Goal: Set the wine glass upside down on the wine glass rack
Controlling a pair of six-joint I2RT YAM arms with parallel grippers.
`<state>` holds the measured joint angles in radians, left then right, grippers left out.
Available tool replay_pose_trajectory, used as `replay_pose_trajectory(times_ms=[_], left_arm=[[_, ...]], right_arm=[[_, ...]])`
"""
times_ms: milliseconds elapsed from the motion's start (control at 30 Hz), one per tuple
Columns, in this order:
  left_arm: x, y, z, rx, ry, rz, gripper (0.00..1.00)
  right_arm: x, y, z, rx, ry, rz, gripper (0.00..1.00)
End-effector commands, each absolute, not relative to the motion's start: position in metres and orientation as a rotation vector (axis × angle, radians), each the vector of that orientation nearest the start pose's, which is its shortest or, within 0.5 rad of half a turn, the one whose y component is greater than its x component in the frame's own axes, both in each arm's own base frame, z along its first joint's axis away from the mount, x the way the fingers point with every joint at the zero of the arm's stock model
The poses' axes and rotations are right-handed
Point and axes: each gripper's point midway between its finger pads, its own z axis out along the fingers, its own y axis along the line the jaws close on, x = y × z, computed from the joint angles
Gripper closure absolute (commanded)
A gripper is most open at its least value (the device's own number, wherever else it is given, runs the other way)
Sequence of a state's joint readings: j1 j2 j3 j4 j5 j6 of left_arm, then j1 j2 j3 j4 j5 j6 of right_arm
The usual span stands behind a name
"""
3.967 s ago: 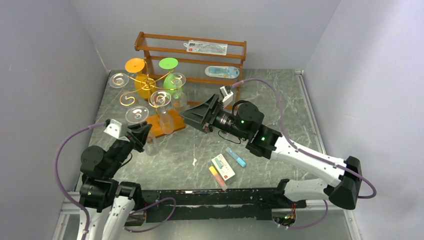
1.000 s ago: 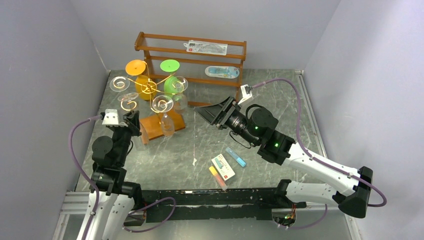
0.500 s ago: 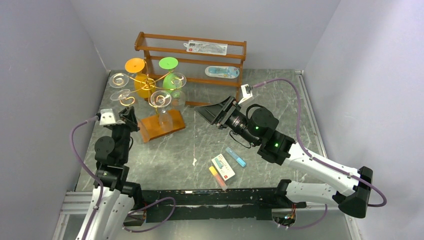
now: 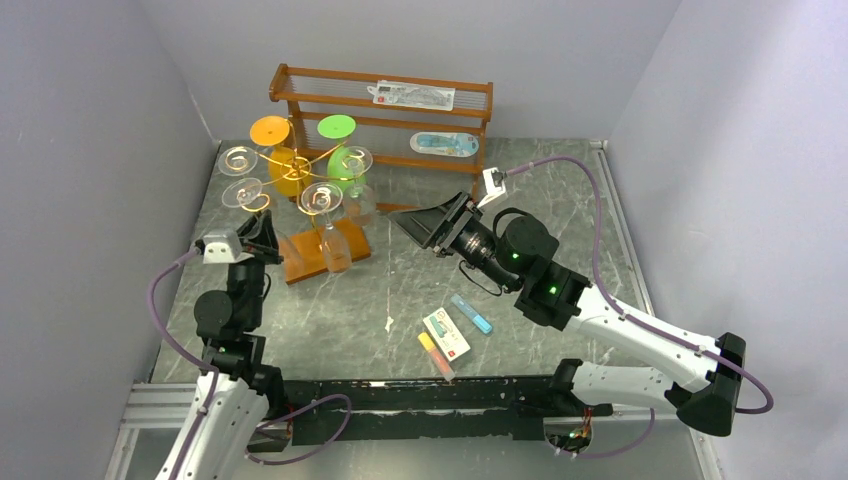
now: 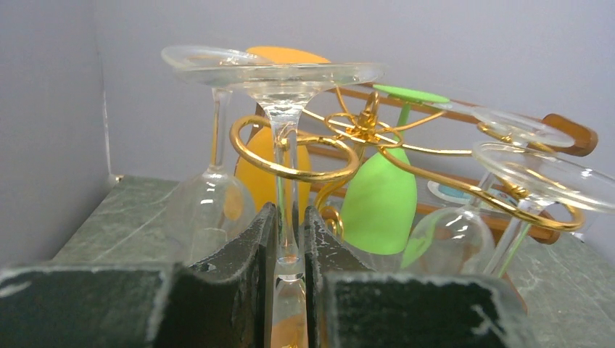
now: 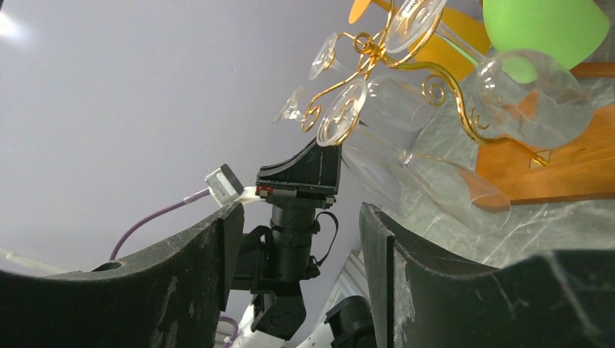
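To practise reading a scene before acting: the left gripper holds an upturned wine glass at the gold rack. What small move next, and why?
Probably lower it slightly: the left gripper pinches the wine glass by its stem, which seems inside a spiral arm of the wine glass rack, foot above the wire.

Clear glossy wine glass point(image 5: 283, 145), shiny gold metal-wire wine glass rack point(image 5: 360, 132); smooth brown wooden base point(image 4: 300, 262), grey marbled stone-look table point(image 4: 400, 290)
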<state>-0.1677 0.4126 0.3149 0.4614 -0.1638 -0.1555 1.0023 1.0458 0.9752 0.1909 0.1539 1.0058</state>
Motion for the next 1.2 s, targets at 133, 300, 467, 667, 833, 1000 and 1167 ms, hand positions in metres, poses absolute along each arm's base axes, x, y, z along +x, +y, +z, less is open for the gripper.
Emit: replay_pose_trajectory(times_ms=[133, 300, 467, 667, 833, 1000, 1167], left_arm=[[0.26, -0.028, 0.337, -0.088, 1.05, -0.199, 0.95], [0.261, -0.034, 0.333, -0.038, 1.068, -0.198, 0.95], [0.271, -0.037, 0.322, -0.009, 1.149, -0.18, 0.95], [0.275, -0.036, 0.314, -0.031, 1.188, -0.182, 0.84], [0.277, -0.043, 0.306, -0.046, 1.205, -0.245, 0.65], [0.273, -0.043, 0.301, -0.057, 1.222, -0.258, 0.54], [0.267, -0.04, 0.297, -0.066, 1.256, -0.248, 0.47]], right_arm=[[0.207, 0.327, 0.397, 0.16, 1.605, 1.476, 0.37], [0.208, 0.324, 0.396, 0.167, 1.602, 1.47, 0.37], [0.207, 0.325, 0.395, 0.167, 1.608, 1.475, 0.37], [0.208, 0.324, 0.394, 0.171, 1.607, 1.472, 0.37], [0.207, 0.325, 0.393, 0.173, 1.608, 1.48, 0.37], [0.207, 0.324, 0.393, 0.177, 1.607, 1.48, 0.37], [0.206, 0.323, 0.392, 0.176, 1.611, 1.478, 0.36]])
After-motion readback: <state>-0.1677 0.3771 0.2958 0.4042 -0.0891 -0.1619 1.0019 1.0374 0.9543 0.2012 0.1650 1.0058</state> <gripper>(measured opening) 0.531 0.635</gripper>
